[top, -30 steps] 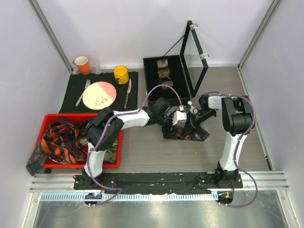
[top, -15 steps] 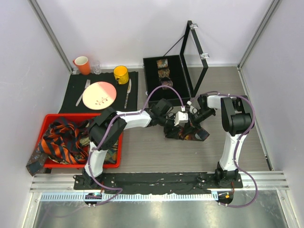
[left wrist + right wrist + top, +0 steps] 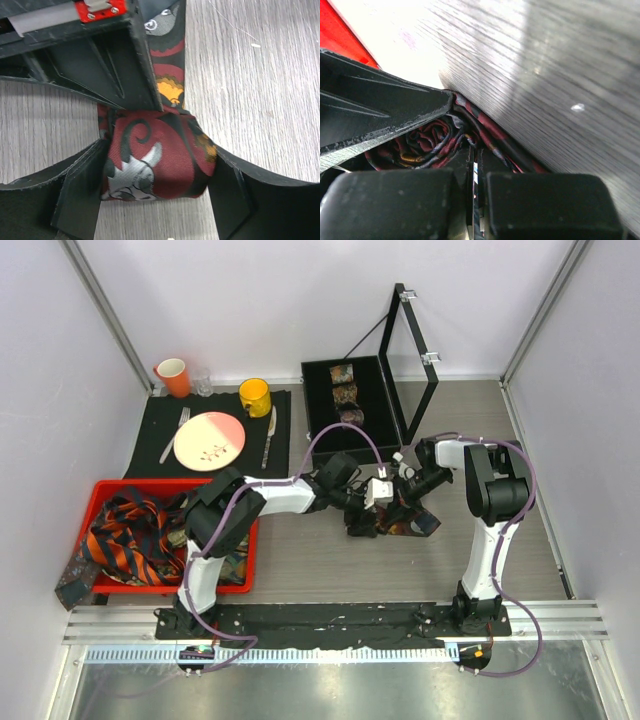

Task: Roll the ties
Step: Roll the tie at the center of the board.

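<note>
Left wrist view first. Finds the dark red tie (image 3: 155, 155) rolled into a stub on the table (image 3: 260, 75), bracketed by the left gripper (image 3: 157, 187), spread wide, fingers (image 3: 80, 190) at both flanks; cannot tell whether squeezing or cupping. Traces the unrolled strip straight away from the roll, into the right gripper (image 3: 472, 195), pinched shut on it just beside.

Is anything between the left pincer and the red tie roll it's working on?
Nothing visible. The dark red tie has its roll directly between the left pincer and its open fingers. The right pincer, shut on the tie, grips beside the roll, clear of both.
</note>
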Motion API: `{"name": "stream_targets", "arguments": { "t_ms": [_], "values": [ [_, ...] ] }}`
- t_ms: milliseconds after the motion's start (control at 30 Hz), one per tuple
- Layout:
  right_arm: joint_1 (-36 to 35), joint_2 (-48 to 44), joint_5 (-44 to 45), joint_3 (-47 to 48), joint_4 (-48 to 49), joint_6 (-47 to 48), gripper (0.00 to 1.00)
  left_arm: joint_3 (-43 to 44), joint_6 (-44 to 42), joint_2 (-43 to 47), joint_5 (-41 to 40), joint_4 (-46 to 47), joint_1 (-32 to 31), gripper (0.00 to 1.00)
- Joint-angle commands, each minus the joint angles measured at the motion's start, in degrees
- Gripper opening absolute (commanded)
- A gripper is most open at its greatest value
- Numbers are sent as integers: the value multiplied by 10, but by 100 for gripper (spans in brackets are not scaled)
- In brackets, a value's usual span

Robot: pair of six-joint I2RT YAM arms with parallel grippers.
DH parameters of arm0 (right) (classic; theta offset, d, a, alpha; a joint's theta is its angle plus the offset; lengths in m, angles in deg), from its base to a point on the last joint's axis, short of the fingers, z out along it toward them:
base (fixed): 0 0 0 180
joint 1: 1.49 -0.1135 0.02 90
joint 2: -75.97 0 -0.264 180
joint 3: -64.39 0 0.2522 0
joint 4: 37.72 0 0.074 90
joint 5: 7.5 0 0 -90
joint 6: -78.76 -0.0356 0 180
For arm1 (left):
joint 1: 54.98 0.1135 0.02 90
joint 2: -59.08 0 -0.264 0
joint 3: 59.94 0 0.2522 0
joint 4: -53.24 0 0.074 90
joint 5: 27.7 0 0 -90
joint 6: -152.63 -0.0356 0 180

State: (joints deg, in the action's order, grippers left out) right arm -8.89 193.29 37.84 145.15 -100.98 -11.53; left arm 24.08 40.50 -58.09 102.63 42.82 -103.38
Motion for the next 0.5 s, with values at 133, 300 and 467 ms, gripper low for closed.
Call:
{"name": "stream_targets", "arguments": {
  "t_ms": [133,300,467],
  "values": [
    [-25,65,95,-8,96,-18,1,-23,5,32,19,34,-7,77],
    [-31,59,78,-12,97,-15,1,-3,38,11,10,66,-11,72],
    [-35,57,64,-7,97,-16,1,12,41,-11,-7,66,-17,59]
  ]
}}
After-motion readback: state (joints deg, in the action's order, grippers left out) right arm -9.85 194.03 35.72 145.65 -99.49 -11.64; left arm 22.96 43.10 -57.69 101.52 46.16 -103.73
